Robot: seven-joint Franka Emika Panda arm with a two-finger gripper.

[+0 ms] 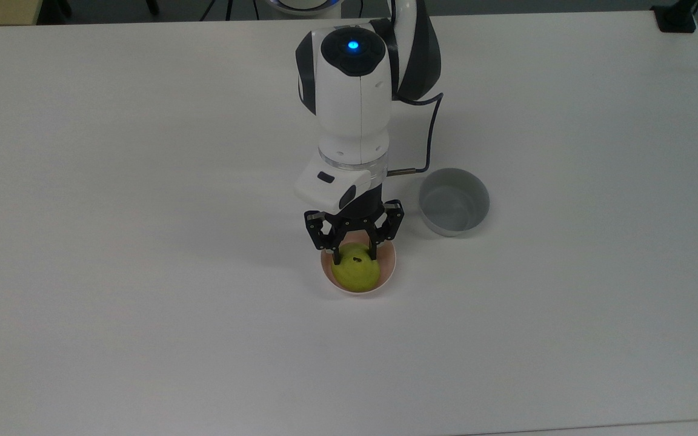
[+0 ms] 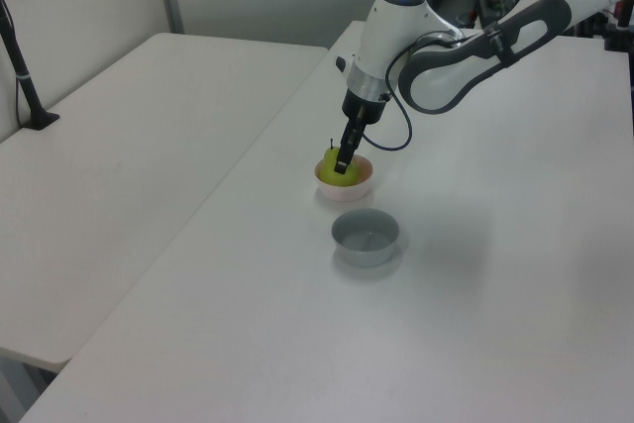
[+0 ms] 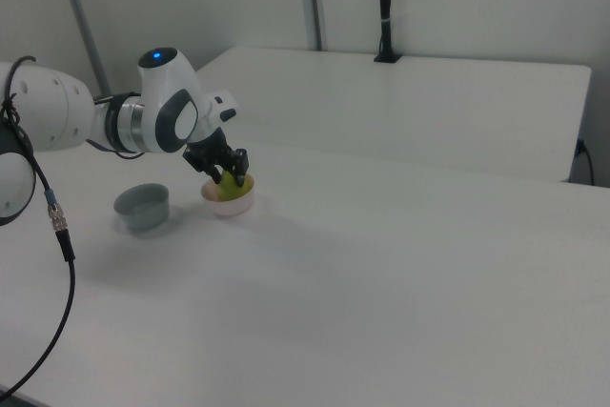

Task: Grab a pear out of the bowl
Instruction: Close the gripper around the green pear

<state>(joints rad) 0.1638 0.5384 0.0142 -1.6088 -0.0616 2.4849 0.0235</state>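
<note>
The small roundish yellow-green pear [image 1: 356, 273] with its short dark stem sits in the small round pale pink plastic bowl [image 1: 388, 264], just below the centre of the top view. The black two-finger gripper [image 1: 355, 253] has its fingers drawn in against the pear's upper flanks, one on each side of the stem, so it looks clamped on the fruit, which rests in or just above the bowl.

The step in hand appears to be the grasp. The lift after it would go best straight upward, slowly, keeping the squeeze steady so the rounded, smooth skin does not slip, and rising until the fruit is above the pink rim before any sideways travel.

The deeper grey round bowl [image 1: 453, 201] stands near, at the top view's right, apart from the pink one and outside a vertical path. The white table [image 1: 143, 242] around them is bare.
</note>
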